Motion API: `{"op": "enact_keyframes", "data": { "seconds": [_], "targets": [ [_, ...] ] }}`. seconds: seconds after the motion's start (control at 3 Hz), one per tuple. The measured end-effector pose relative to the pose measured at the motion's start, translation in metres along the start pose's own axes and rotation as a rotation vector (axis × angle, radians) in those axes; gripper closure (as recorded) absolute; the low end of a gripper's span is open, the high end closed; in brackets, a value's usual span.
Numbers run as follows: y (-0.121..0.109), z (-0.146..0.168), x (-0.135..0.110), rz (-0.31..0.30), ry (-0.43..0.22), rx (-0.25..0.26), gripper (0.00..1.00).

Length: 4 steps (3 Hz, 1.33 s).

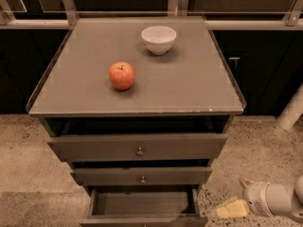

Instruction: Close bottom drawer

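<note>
The bottom drawer [142, 204] of the grey cabinet is pulled out, and its shallow box interior shows at the bottom edge of the camera view. Its front is cut off by the frame, and its knob is out of view. My gripper [238, 196] is low at the right, just beside the drawer's right front corner and apart from it. Its pale fingers [232, 209] are spread open and hold nothing.
The middle drawer [142, 176] and the top drawer [137, 146] stand slightly out, each with a small knob. A red apple [122, 75] and a white bowl [158, 39] sit on the cabinet top [199, 89]. Speckled floor [28, 164] lies on both sides. A white post [292, 110] is at the right.
</note>
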<state>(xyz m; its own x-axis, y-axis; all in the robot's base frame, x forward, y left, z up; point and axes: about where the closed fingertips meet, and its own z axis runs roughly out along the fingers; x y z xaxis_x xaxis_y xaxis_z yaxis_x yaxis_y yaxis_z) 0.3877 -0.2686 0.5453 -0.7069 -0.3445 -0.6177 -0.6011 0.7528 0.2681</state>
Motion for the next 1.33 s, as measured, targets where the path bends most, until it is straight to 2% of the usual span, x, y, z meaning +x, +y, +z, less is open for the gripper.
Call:
{"op": "enact_keyframes", "data": {
  "seconds": [0.33, 1.33],
  "targets": [
    [-0.0225, 0.0372, 0.0310, 0.101, 0.004, -0.025, 0.00],
    [-0.0213, 0.0451, 0.0382, 0.115, 0.007, -0.040, 0.65]
  ]
}}
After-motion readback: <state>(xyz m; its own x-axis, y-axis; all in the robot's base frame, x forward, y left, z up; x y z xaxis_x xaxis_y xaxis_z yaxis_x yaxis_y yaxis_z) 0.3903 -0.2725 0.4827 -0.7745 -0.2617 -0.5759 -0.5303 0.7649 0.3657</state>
